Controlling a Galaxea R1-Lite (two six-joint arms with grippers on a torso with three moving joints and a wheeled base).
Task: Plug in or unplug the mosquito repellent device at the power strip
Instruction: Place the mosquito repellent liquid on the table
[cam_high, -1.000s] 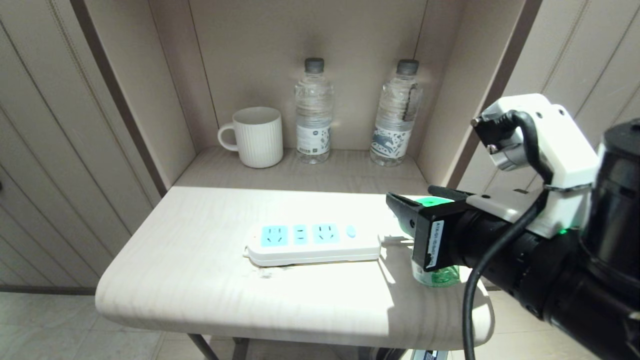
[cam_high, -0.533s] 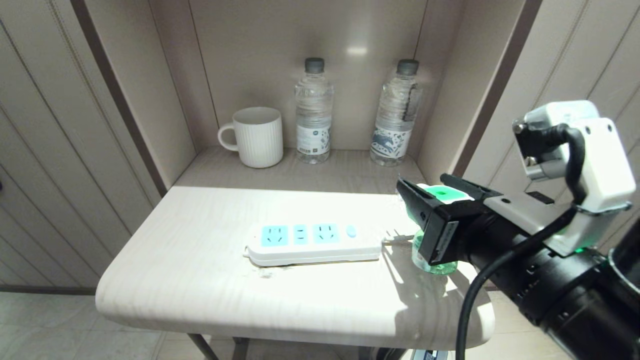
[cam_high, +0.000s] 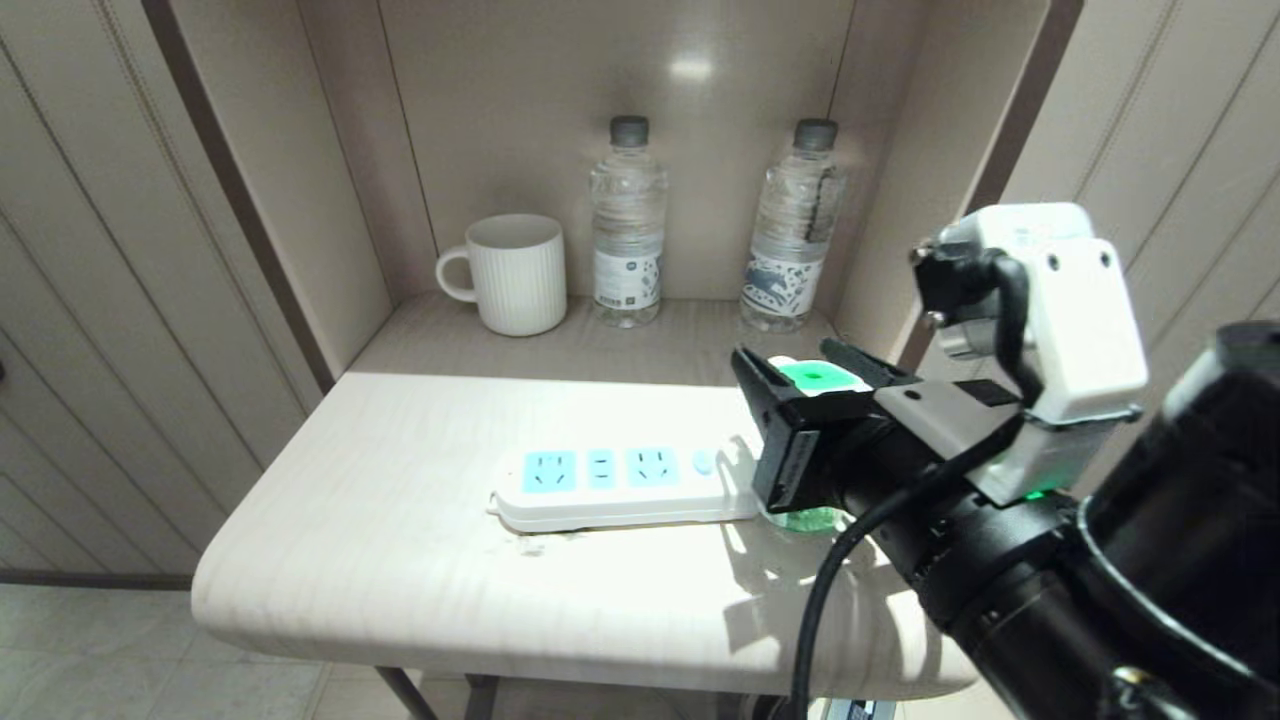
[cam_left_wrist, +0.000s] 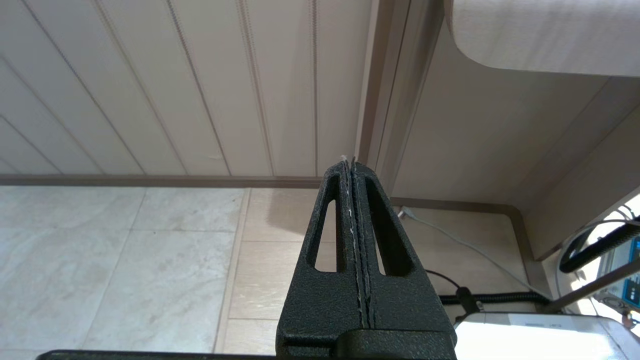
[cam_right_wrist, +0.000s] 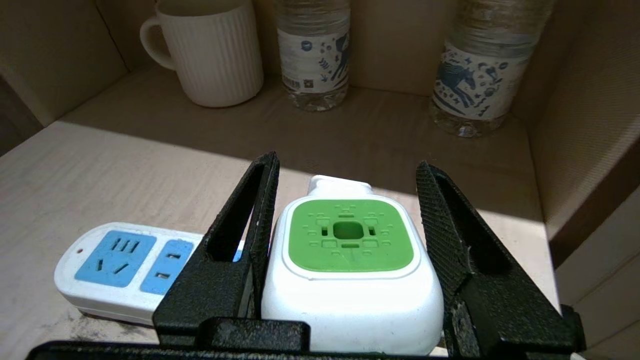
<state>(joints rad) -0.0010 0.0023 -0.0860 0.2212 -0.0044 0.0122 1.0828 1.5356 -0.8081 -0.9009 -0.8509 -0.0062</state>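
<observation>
The mosquito repellent device (cam_high: 815, 378) has a white head with a green top patch (cam_right_wrist: 350, 235). It sits between the fingers of my right gripper (cam_high: 795, 362), which is shut on its sides (cam_right_wrist: 346, 167). Its green bottle (cam_high: 800, 519) shows just under the gripper, close over the table. The power strip (cam_high: 620, 485) lies flat mid-table, with nothing plugged into its blue sockets (cam_right_wrist: 125, 270). The device is at the strip's right end, beside the button. My left gripper (cam_left_wrist: 348, 161) hangs shut over the floor beside the table, holding nothing.
A white ribbed mug (cam_high: 515, 272) and two clear water bottles (cam_high: 627, 225) (cam_high: 795, 230) stand at the back of the alcove. The alcove's right wall (cam_high: 900, 230) is close to my right arm. The table's front edge (cam_high: 500, 630) is rounded.
My right gripper has carried the device leftward, from the table's right edge to the strip's right end, and its wrist has turned. The strip, mug and bottles stayed put.
</observation>
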